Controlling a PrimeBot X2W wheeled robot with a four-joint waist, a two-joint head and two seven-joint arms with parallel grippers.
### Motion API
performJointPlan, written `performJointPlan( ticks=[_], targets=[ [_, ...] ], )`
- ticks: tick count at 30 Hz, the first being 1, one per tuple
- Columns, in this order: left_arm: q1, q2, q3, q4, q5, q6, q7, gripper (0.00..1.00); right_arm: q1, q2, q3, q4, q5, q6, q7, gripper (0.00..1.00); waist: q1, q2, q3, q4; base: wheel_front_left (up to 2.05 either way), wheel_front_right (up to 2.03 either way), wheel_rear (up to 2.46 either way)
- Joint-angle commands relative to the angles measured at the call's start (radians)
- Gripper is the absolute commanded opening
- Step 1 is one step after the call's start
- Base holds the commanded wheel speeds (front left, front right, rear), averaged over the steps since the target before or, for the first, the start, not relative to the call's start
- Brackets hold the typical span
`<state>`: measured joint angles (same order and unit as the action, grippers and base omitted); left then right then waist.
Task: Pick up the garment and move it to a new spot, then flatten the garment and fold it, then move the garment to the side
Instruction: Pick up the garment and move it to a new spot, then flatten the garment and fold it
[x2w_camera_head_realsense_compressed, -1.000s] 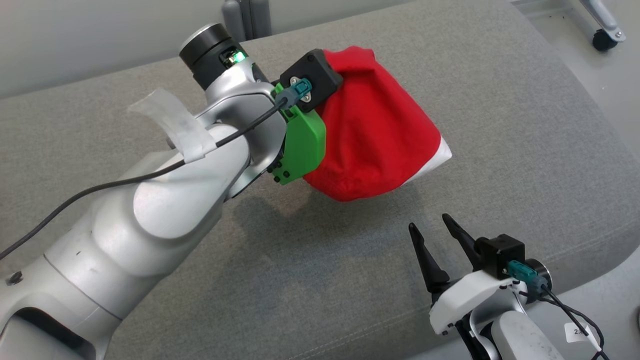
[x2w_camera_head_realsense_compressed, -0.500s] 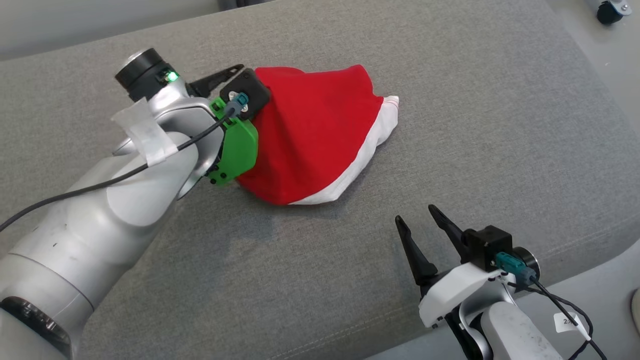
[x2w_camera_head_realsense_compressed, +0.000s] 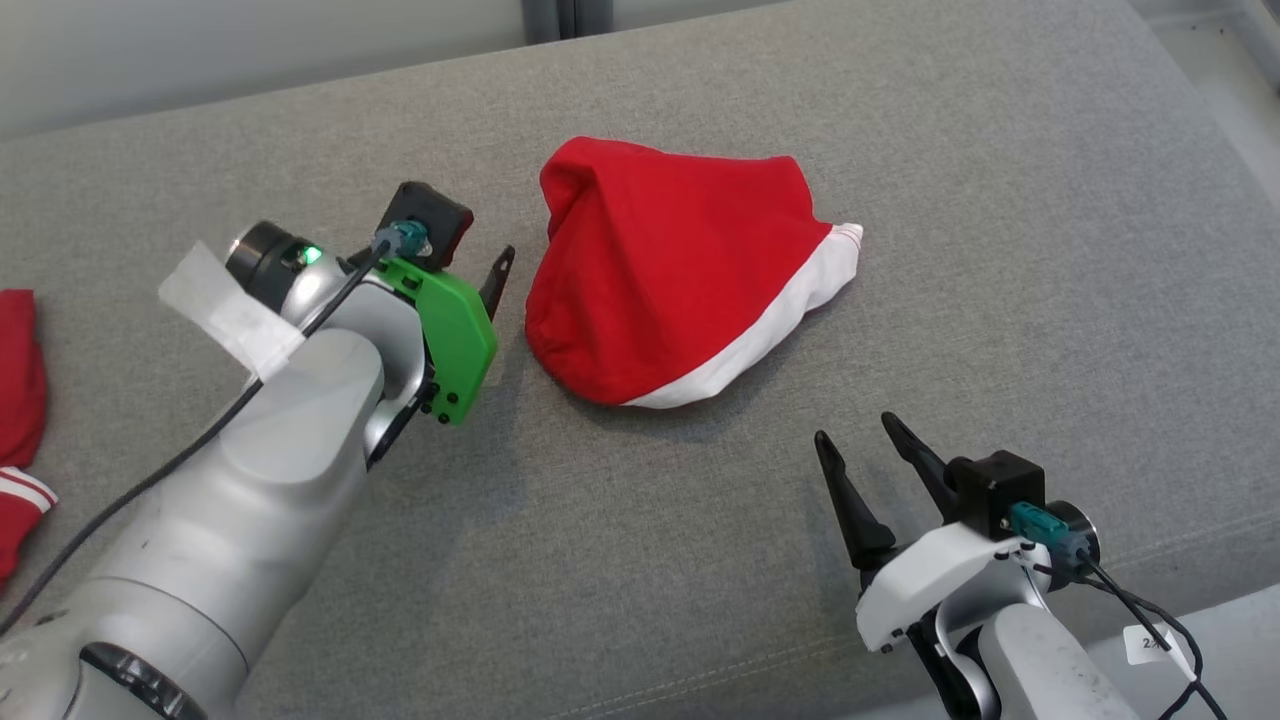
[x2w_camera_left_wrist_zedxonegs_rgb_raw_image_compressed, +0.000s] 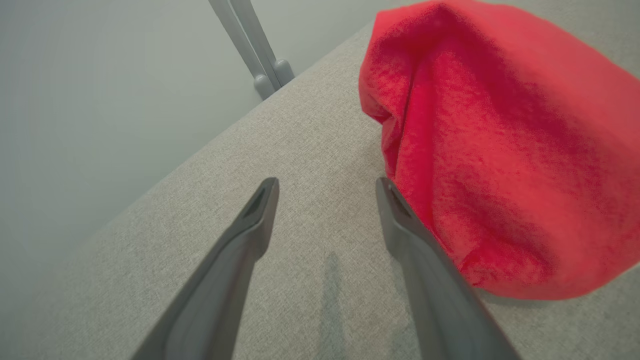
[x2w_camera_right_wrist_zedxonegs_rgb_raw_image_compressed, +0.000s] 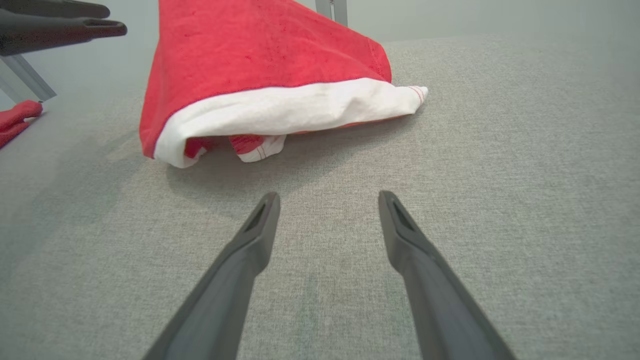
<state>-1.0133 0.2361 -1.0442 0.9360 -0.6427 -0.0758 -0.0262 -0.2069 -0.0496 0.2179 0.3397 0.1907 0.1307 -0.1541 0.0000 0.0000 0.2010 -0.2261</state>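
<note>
The garment (x2w_camera_head_realsense_compressed: 680, 270) is red with a white band and lies in a loose, peaked heap on the grey cushion (x2w_camera_head_realsense_compressed: 1000, 200). My left gripper (x2w_camera_head_realsense_compressed: 490, 278) is just left of the heap, clear of the cloth. In the left wrist view the left gripper (x2w_camera_left_wrist_zedxonegs_rgb_raw_image_compressed: 325, 187) is open and empty, with the garment (x2w_camera_left_wrist_zedxonegs_rgb_raw_image_compressed: 500, 150) right beside its right finger. My right gripper (x2w_camera_head_realsense_compressed: 858, 440) stands open and empty near the front edge, below and right of the heap. In the right wrist view the right gripper (x2w_camera_right_wrist_zedxonegs_rgb_raw_image_compressed: 327, 200) points at the garment's (x2w_camera_right_wrist_zedxonegs_rgb_raw_image_compressed: 260, 65) white hem.
Another red and white cloth (x2w_camera_head_realsense_compressed: 20, 400) lies at the cushion's far left edge, seen too as the red cloth (x2w_camera_right_wrist_zedxonegs_rgb_raw_image_compressed: 17, 117) in the right wrist view. Grey metal legs (x2w_camera_head_realsense_compressed: 565, 15) stand behind the cushion. The cushion's front edge runs past the right arm.
The left gripper opened and let go of the garment, then drew back to the left. The garment dropped onto the cushion in a heap. The head camera also shifted.
</note>
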Motion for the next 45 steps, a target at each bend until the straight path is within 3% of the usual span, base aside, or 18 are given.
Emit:
performJointPlan(
  ticks=[1, 10, 19, 30, 31, 32, 33, 34, 45],
  targets=[
    [0.023, -0.006, 0.008, 0.002, -0.02, -0.007, -0.009, 1.0, 0.012, -0.001, 0.0, 0.003, 0.003, 0.0, 0.0, 1.0, 0.0, 0.0, -0.03, 0.021, 0.0, 0.0, 0.0],
    [0.131, -0.038, 0.049, 0.021, -0.137, -0.041, -0.029, 1.0, 0.02, -0.002, 0.002, -0.008, 0.007, 0.0, 0.008, 1.0, 0.0, 0.0, -0.049, -0.032, 0.0, 0.0, 0.0],
    [0.126, -0.042, 0.053, 0.087, -0.158, -0.028, 0.019, 1.0, 0.033, -0.001, -0.035, -0.032, -0.001, 0.0, 0.003, 1.0, 0.0, 0.0, 0.018, -0.12, 0.0, 0.0, 0.0],
    [0.143, -0.069, 0.043, 0.125, -0.198, -0.036, 0.088, 1.0, 0.031, -0.001, -0.041, -0.042, 0.006, 0.0, -0.005, 1.0, 0.0, 0.0, 0.047, -0.13, 0.0, 0.0, 0.0],
    [0.143, -0.069, 0.039, 0.132, -0.194, -0.03, 0.091, 0.82, 0.03, -0.001, -0.037, -0.043, 0.005, 0.0, -0.004, 1.0, 0.0, 0.0, 0.046, -0.128, 0.0, 0.0, 0.0],
    [0.144, -0.07, 0.038, 0.137, -0.192, -0.025, 0.089, 0.49, 0.029, -0.001, -0.034, -0.043, 0.004, 0.0, -0.002, 1.0, 0.0, 0.0, 0.044, -0.126, 0.0, 0.0, 0.0],
    [0.143, -0.071, 0.039, 0.142, -0.192, -0.018, 0.085, 0.31, 0.028, -0.001, -0.032, -0.043, 0.003, 0.0, -0.001, 1.0, 0.0, 0.0, 0.043, -0.123, 0.0, 0.0, 0.0],
    [0.143, -0.072, 0.04, 0.146, -0.191, -0.014, 0.076, 0.0, 0.027, -0.001, -0.03, -0.041, 0.002, 0.0, -0.001, 1.0, 0.0, 0.0, 0.04, -0.12, 0.0, 0.0, 0.0],
    [0.142, -0.057, 0.102, 0.162, -0.227, 0.063, -0.049, 0.0, 0.044, -0.001, -0.031, -0.029, -0.01, 0.0, 0.008, 1.0, 0.0, 0.0, -0.012, -0.062, 0.0, 0.0, 0.0]
  ],
)
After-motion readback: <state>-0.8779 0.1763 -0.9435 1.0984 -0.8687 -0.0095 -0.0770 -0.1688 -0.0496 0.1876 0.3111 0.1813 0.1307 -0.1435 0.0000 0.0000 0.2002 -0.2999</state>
